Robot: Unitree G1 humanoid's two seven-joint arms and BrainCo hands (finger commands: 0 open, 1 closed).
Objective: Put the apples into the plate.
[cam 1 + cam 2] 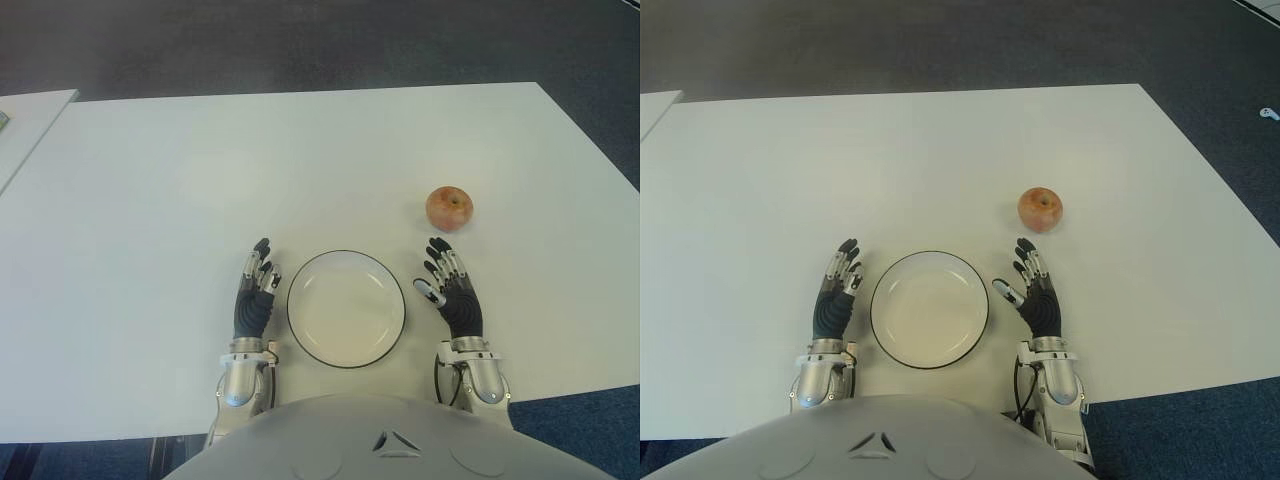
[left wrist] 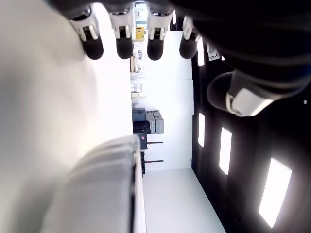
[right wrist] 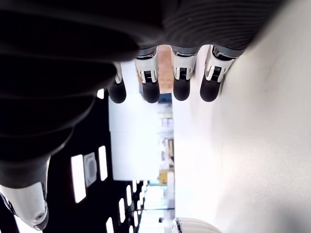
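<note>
Tabletop scene seen from the robot's head, looking down on a white table [image 1: 150, 200]. With the plate as the clock centre and twelve o'clock pointing away from the robot, a round white plate [image 1: 346, 352] with a thin dark rim sits near the table's front edge, and nothing lies in it. Only one apple [image 1: 449, 208], red and yellowish, is in sight; it stands on the table at about one o'clock from the plate, well apart from it.

The left hand [image 1: 254, 293] shows just beside the plate at nine o'clock, fingers straight and loosely spread, holding nothing. The right hand [image 1: 452, 290] shows just beside the plate at three o'clock, likewise flat and spread, empty, thumb angled toward the plate. The apple lies near the right hand's fingertips, at roughly twelve o'clock from them, with a gap between.

Judging from this layout, the task has not started: the first step, reaching for the apple, is still to come. The next move likely calls for the right hand to advance toward twelve o'clock, close around the apple, lift it and carry it toward eight o'clock onto the plate.

No brand, label or readable writing appears on the plate, apple or table.
</note>
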